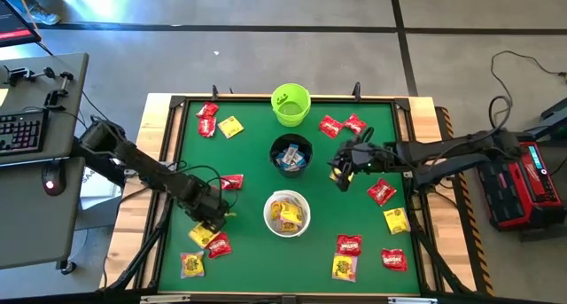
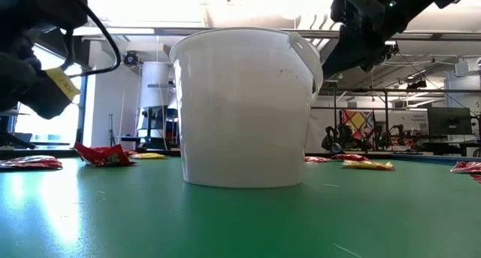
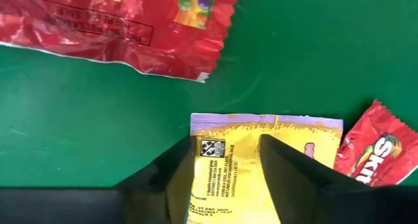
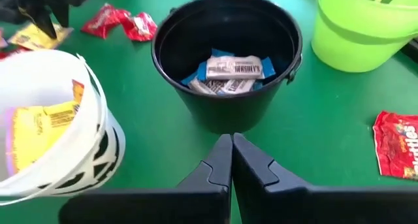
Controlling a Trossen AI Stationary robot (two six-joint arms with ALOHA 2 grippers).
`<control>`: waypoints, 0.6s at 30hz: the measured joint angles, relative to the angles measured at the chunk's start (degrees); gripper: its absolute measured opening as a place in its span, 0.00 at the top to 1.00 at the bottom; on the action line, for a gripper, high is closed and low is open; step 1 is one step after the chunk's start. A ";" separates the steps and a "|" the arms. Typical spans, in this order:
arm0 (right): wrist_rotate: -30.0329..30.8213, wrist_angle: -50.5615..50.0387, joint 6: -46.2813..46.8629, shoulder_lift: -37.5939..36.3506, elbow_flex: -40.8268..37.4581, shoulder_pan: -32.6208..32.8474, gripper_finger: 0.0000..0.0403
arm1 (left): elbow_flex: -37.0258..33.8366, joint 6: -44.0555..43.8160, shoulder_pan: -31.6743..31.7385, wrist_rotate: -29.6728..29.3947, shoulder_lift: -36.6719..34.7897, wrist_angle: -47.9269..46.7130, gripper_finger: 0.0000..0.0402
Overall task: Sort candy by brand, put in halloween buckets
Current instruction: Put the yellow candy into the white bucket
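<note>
Closing on a yellow candy packet (image 1: 205, 232), the left gripper (image 1: 215, 221) sits at the table's left, between a red packet (image 1: 232, 182) above it and another red one (image 1: 219, 245) below, while the right gripper (image 1: 342, 175), its jaws pressed together on nothing, hangs just right of the black bucket (image 1: 291, 155); from above, the lime green bucket (image 1: 291, 105), the black one and the white bucket (image 1: 287, 213) stand in a line down the middle of the green table (image 1: 248, 277), with red and yellow packets scattered on both sides. At table height, the white bucket (image 2: 244, 107) fills the centre, and the dark gripper shows at the left. Past the left wrist, the two fingers (image 3: 292, 168) stand apart over the yellow packet (image 3: 248, 165), with red Skittles packets (image 3: 375, 149) lying on the mat beyond. Past the right wrist, the closed fingers (image 4: 230, 165) point at the black bucket (image 4: 225, 61), which holds blue-and-white Hershey's bars (image 4: 232, 70), and the white bucket (image 4: 55, 123) already holds yellow packets. I judge the step in hand to be grasping a yellow packet; next it calls for a swing over the white bucket's rim and a release there.
</note>
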 joint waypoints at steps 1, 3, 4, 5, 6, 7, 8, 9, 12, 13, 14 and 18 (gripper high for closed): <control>-0.13 0.23 -0.13 0.47 0.00 0.01 1.00 | -0.01 0.04 -0.02 -0.02 0.00 -0.12 0.63; -0.96 0.98 -0.13 1.26 0.00 -0.01 1.00 | -0.09 0.08 -0.03 -0.07 0.01 -0.47 0.71; -1.30 1.45 -0.20 1.53 0.00 0.01 1.00 | -0.09 0.30 -0.04 -0.09 0.02 -0.71 0.75; -1.42 1.80 -0.33 1.68 0.00 0.01 1.00 | -0.13 0.73 -0.04 -0.15 0.04 -0.73 0.79; -1.51 1.97 -0.35 1.68 0.00 0.01 1.00 | -0.13 1.37 -0.04 -0.24 0.04 -0.71 0.83; -1.52 2.11 -0.35 1.64 0.00 0.01 1.00 | -0.13 2.04 -0.04 -0.24 0.07 -0.63 0.88; -1.52 2.18 -0.48 1.52 0.00 0.01 1.00 | -0.13 2.53 -0.04 -0.24 0.07 -0.56 0.92; -1.50 2.17 -1.00 1.36 0.00 0.01 1.00 | -0.13 2.78 -0.04 -0.26 0.07 -0.47 0.95; -1.50 2.16 -1.77 0.40 0.00 0.01 1.00 | 0.13 3.19 -0.04 -0.41 0.13 -0.59 0.99; -1.52 2.13 -1.80 -0.01 0.00 0.01 1.00 | 0.39 3.42 -0.07 -0.63 0.17 -0.86 0.99; -1.55 2.05 -1.85 -0.39 0.00 0.01 1.00 | 0.73 3.68 -0.07 -0.96 0.26 -1.03 0.99; -1.76 1.93 -1.89 -2.49 0.00 0.01 1.00 | 3.41 5.54 -0.04 -2.38 0.33 -2.64 1.00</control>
